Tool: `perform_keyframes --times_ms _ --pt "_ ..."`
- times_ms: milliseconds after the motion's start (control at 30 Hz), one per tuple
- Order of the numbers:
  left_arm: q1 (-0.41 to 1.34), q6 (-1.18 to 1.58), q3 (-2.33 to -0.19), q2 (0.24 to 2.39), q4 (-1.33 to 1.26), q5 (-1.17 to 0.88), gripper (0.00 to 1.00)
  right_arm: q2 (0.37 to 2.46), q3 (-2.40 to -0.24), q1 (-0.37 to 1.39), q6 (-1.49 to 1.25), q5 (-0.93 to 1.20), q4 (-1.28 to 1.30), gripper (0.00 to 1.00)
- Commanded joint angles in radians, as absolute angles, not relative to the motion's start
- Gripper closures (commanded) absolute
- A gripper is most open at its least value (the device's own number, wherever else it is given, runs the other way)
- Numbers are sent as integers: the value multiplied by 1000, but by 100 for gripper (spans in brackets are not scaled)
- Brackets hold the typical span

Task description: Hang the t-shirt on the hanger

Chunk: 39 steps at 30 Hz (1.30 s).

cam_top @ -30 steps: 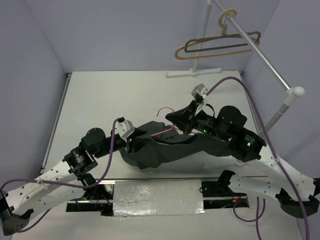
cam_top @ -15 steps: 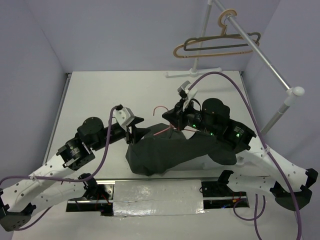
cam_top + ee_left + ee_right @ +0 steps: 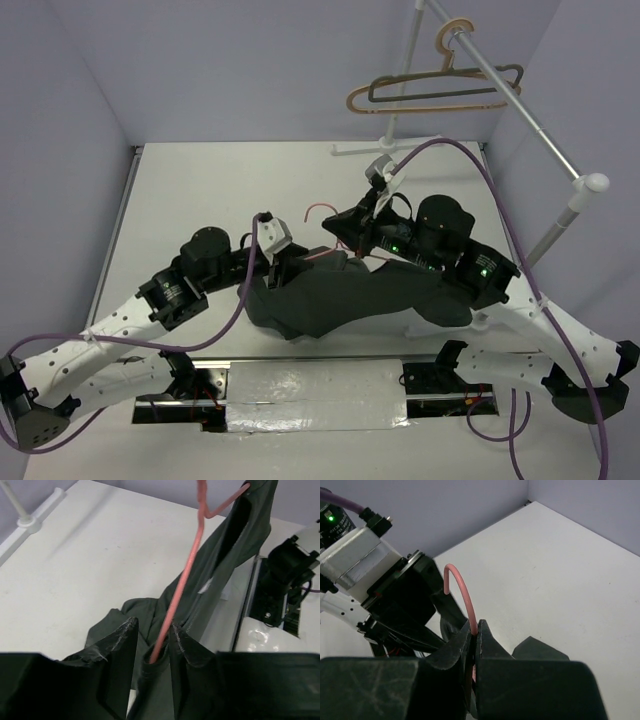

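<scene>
Left wrist view shows the left gripper (image 3: 152,630) partly open and closing, its jaws straddling the pink hanger (image 3: 182,575) where the wire enters the dark t-shirt (image 3: 192,607) mid-table. We are clamping the hanger's neck in the right gripper (image 3: 474,631). We are advising: pinch fabric only, not wire, then draw it toward the shoulder tip while the right arm holds steady.
</scene>
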<state>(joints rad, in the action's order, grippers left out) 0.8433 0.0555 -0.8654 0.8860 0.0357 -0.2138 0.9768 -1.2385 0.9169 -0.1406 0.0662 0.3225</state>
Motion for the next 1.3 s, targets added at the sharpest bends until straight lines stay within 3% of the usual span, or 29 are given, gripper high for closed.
perform_keyframes --times_ms 0,33,67,133,233,267,367,467,633,700,767,833,967,1067,1100,1133,1200,1267 --pt "842 32 -862 878 -55 -295 59 927 -1213 927 -164 65 189 100" --pt "844 31 -859 871 -49 -282 70 905 -1192 927 -163 42 169 100" --pt "844 29 -848 862 -41 -264 91 894 -1180 925 -161 29 160 100" --pt "844 29 -835 830 -34 -197 100 873 -1151 927 -164 12 134 100" --pt "842 35 -824 805 -38 -173 98 854 -1152 925 -167 21 138 100" --pt "844 40 -836 807 -38 -182 82 864 -1160 925 -169 35 144 100" --pt "844 41 -883 834 -15 -238 66 882 -1169 925 -175 47 163 100" --pt "844 41 -928 876 -2 -270 60 888 -1154 927 -179 52 152 100" --pt "844 32 -956 930 -2 -304 58 910 -1141 928 -186 74 135 100" --pt "844 32 -965 952 -2 -319 60 913 -1141 928 -190 81 130 100" --pt "844 28 -966 962 -5 -345 75 917 -1141 928 -195 92 126 100" --pt "844 28 -959 962 -23 -368 99 919 -1143 927 -193 101 129 100" --pt "844 -1 -914 927 -72 -417 100 931 -1158 927 -172 115 173 100" --pt "841 -57 -926 891 -32 -437 100 928 -1192 927 -132 98 259 82" --pt "842 -63 -937 887 -11 -439 100 928 -1219 925 -121 85 288 64" --pt "842 -69 -954 882 38 -442 100 925 -1233 925 -112 75 346 58" --pt "842 -74 -965 861 66 -440 100 925 -1282 925 -71 60 414 47" --pt "842 -81 -973 832 97 -427 100 923 -1305 925 -45 57 511 42"
